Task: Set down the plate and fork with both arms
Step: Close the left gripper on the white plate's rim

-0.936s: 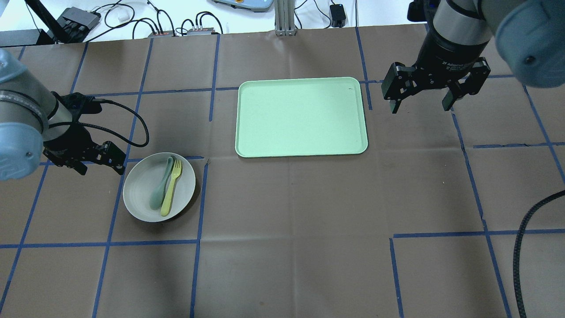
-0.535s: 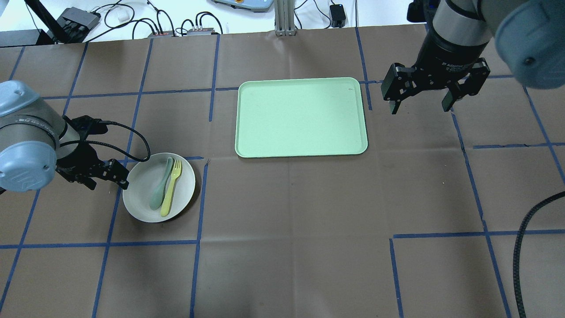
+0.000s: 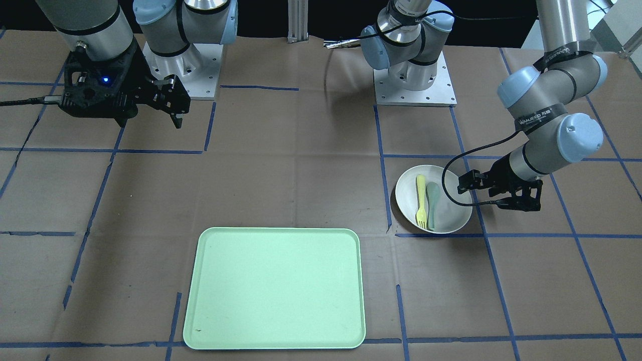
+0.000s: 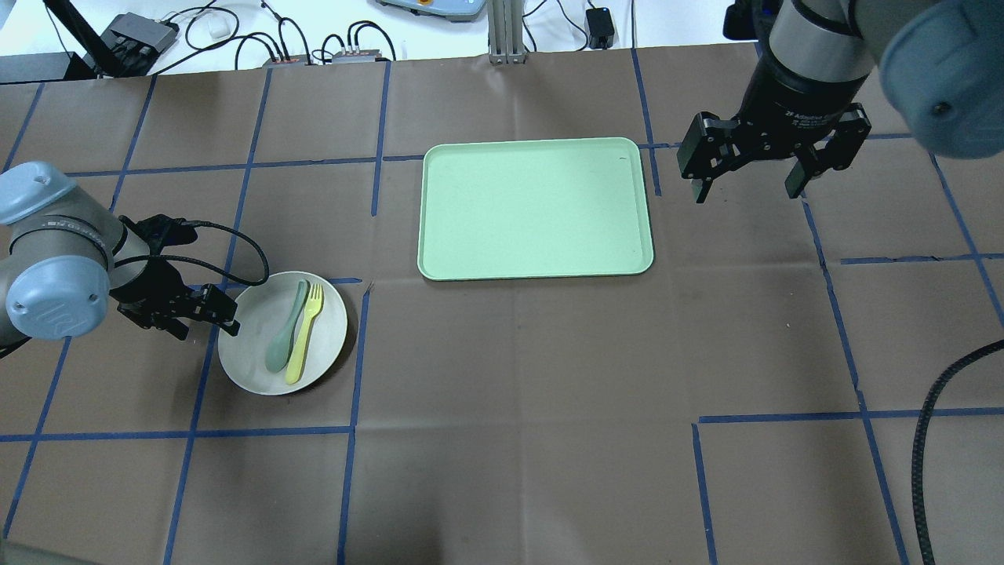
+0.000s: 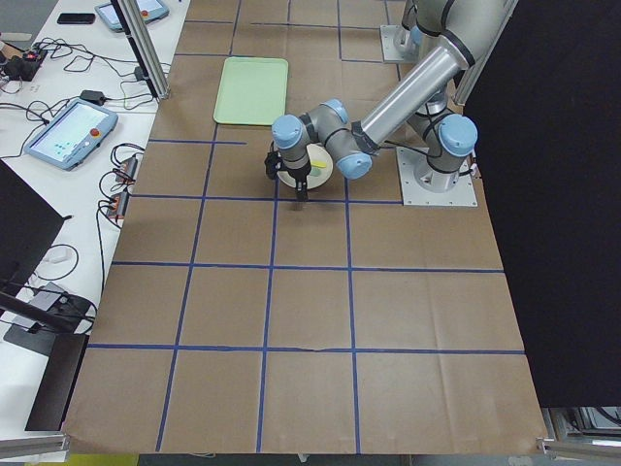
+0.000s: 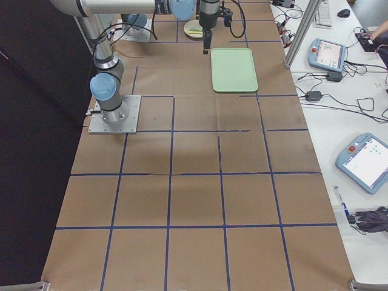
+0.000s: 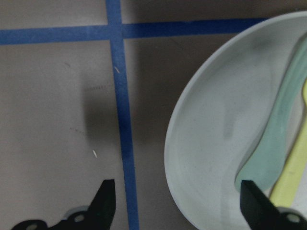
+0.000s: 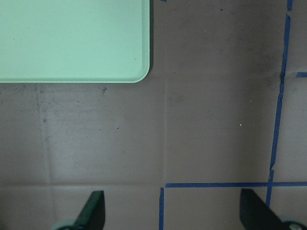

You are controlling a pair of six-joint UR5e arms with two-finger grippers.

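From overhead, my left gripper (image 4: 205, 323) sits at the left edge of the plate (image 4: 251, 357). Its jaws are spread wide, one finger above the rim and the other out over the table (image 4: 510, 392). The fork (image 4: 303, 333) lies inside the plate, side by side with a spoon (image 4: 284, 329), on the spoon's far side from that gripper. My right gripper hangs (image 4: 747, 191) over the table just past the right end of the tray (image 4: 537, 208), jaws equally far apart and empty.

Seen from across the table, the plate rests on the brown paper, well apart from the tray.

From the table's left end, my near arm bends down to the plate, but the fingers are too small to read. From the right end, plate and grippers are far and tiny.

In my left wrist view the plate's rim curves between my fingertips. One is over the table beside a strip of blue tape (image 7: 122, 143), the other over the plate's floor near the spoon's bowl. I cannot tell whether either touches.

In my right wrist view a tray corner shows above, and my fingertips stand wide over bare paper.
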